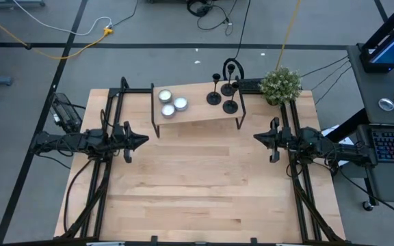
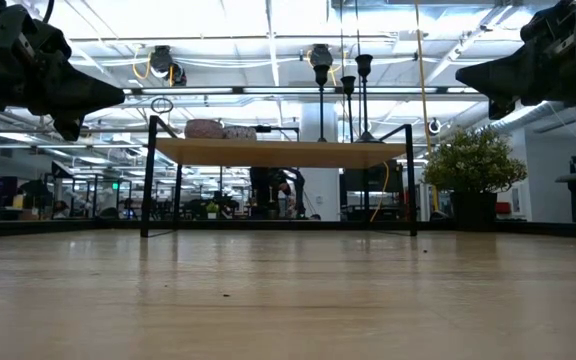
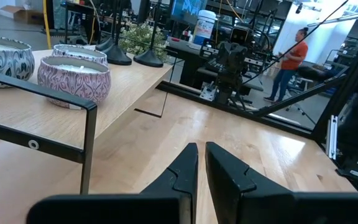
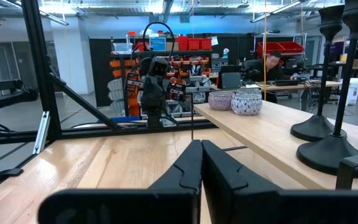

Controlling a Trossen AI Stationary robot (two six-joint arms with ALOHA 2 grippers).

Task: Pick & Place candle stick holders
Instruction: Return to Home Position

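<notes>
Standing on the right end of the wooden shelf [image 1: 197,115], the three candle stick holders [image 1: 213,99] were black and upright. Each one had a round flat foot and a thin stem. They were near each other but not touching. In the right wrist view, two of their round feet [image 4: 337,154] sat flat on the shelf top.

On the left end of the same shelf sat three small round candles [image 1: 172,104], all close together. In the left wrist view, the nearest candle [image 3: 73,78] had a leafy pattern on its side. The shelf stood at the back of the wooden table [image 1: 197,191]. A little green plant [image 1: 280,85] stood just past the shelf's right end.

The left gripper [image 1: 144,141] hung above the left side of the table, close to the shelf, pointing toward the middle. Its two fingers [image 3: 182,171] were pressed close, with only a thin slit between them, and they held nothing.

The right gripper [image 1: 256,137] hung above the right side of the table, pointing back at the other one. Its fingers [image 4: 185,168] were closed the same way, and they held nothing.

Far behind the table, a person in an orange shirt [image 3: 289,56] stood in the room.
</notes>
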